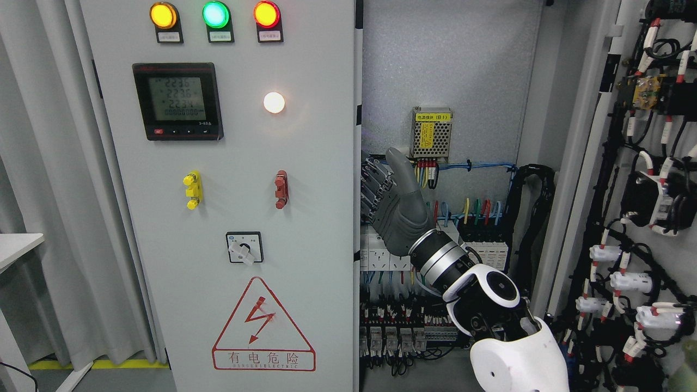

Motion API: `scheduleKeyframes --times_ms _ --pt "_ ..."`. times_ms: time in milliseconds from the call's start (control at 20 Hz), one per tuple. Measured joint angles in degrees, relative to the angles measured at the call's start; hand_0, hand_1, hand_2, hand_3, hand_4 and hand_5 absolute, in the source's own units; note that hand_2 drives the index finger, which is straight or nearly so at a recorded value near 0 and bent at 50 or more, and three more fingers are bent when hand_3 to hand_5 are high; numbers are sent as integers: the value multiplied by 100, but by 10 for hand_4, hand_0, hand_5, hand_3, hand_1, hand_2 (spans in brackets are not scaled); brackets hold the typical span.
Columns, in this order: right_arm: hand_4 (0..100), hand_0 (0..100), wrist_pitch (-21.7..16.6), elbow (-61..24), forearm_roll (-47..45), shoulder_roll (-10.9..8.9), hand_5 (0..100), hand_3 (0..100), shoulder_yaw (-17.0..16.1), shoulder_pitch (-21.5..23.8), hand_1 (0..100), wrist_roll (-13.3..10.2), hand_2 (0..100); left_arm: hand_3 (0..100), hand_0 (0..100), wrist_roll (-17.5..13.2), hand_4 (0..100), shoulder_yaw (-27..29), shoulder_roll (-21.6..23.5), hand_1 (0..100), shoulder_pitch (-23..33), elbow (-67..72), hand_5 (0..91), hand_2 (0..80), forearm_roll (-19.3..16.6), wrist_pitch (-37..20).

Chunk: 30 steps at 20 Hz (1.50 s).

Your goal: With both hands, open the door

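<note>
Grey curtains (49,163) hang at the left behind a tall pale-grey metal electrical cabinet, whose left door (228,218) stands closed and faces the camera. That door carries three round indicator lamps (215,15) along its top in amber, green and red, a black digital meter (177,101), a lit white lamp (274,102), a yellow handle (192,190), a red handle (281,189), a rotary switch (244,247) and a red triangular shock-warning sign (263,325).

On the other side, the right door (642,207) is already swung wide, showing its wired inner face with black cables and white connectors, and the cabinet interior with a perforated metal power supply (431,132) and rows of terminals lies open to view.

A white and silver arm comes in from the lower right, and its dark grey right hand (393,198) sits at the free inner edge of the closed left door. Its fingers (373,188) appear hooked round that edge while the thumb (402,170) stands up clear, probably so the hand can pull the door outward by its edge. Whether the fingers truly clamp the metal or only rest against it cannot be told from here.

No left arm appears, so the remaining leaf seems to be the step in hand.
</note>
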Motion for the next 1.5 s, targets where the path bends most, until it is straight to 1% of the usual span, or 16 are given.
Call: scheduleKeyframes --times_ms 451,901,1301,1502 --pt "0 219 -31 81 -10 0 0 0 -60 -14 0 249 0 29 290 0 33 0 0 0 -4 2 0 28 0 -2" --pt "0 219 -31 111 -179 0 0 0 -136 -18 0 296 0 29 290 0 33 0 0 0 -9 2 0 28 -3 -21" --pt "0 219 -31 119 -222 -1 0 0 -170 -18 0 614 0 29 290 3 33 0 88 0 -12 2 0 28 -7 -6" --pt "0 219 -35 123 -226 0 0 0 -181 -16 0 635 0 28 290 3 33 -1 127 0 -13 2 0 28 -8 1"
